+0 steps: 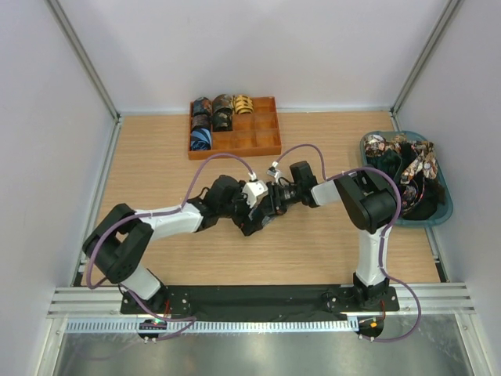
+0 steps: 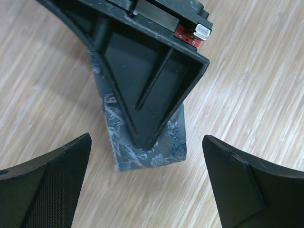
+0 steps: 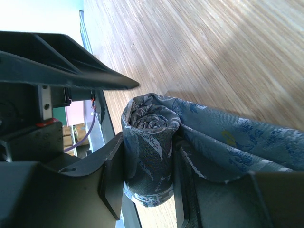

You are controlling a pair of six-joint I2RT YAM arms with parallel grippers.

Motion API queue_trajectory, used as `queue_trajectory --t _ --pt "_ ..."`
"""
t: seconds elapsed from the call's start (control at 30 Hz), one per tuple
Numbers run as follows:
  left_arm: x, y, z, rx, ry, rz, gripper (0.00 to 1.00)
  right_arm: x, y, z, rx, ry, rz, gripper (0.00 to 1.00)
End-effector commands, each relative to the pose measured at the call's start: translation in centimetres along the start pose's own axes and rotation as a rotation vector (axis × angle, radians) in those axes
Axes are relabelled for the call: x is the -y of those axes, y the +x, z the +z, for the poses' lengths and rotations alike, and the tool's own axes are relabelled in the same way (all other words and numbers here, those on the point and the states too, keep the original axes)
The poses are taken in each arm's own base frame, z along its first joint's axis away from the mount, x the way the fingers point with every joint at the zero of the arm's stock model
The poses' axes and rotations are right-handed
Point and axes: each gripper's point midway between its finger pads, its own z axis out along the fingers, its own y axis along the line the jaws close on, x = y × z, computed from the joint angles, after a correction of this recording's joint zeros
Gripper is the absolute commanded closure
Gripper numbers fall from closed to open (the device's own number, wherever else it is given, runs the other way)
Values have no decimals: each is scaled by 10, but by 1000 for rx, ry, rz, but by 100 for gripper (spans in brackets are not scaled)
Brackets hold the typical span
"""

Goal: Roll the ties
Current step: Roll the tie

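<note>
A grey-blue floral tie (image 3: 149, 156) is partly rolled into a tight cylinder, and its loose tail (image 3: 247, 142) trails to the right over the wooden table. My right gripper (image 3: 148, 178) is shut on the roll, one pad on each side. In the left wrist view the rolled tie end (image 2: 166, 147) shows behind a finger of the right gripper (image 2: 147, 80). My left gripper (image 2: 146, 142) is open and empty, its fingers (image 2: 52, 180) wide apart on either side of that end. In the top view both grippers meet mid-table, the left (image 1: 254, 215) and the right (image 1: 274, 200).
An orange compartment tray (image 1: 258, 145) at the back holds several rolled ties (image 1: 213, 113). A teal basket (image 1: 442, 211) at the right edge holds loose ties (image 1: 403, 153). Purple cables (image 1: 211, 160) arch over both arms.
</note>
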Motion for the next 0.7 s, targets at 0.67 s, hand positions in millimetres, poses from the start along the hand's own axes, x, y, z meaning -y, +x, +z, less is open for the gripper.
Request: queue_trajectory --t 0.67 --pt "-9 11 38 -133 -66 132 5 31 14 1 -2 106 53 72"
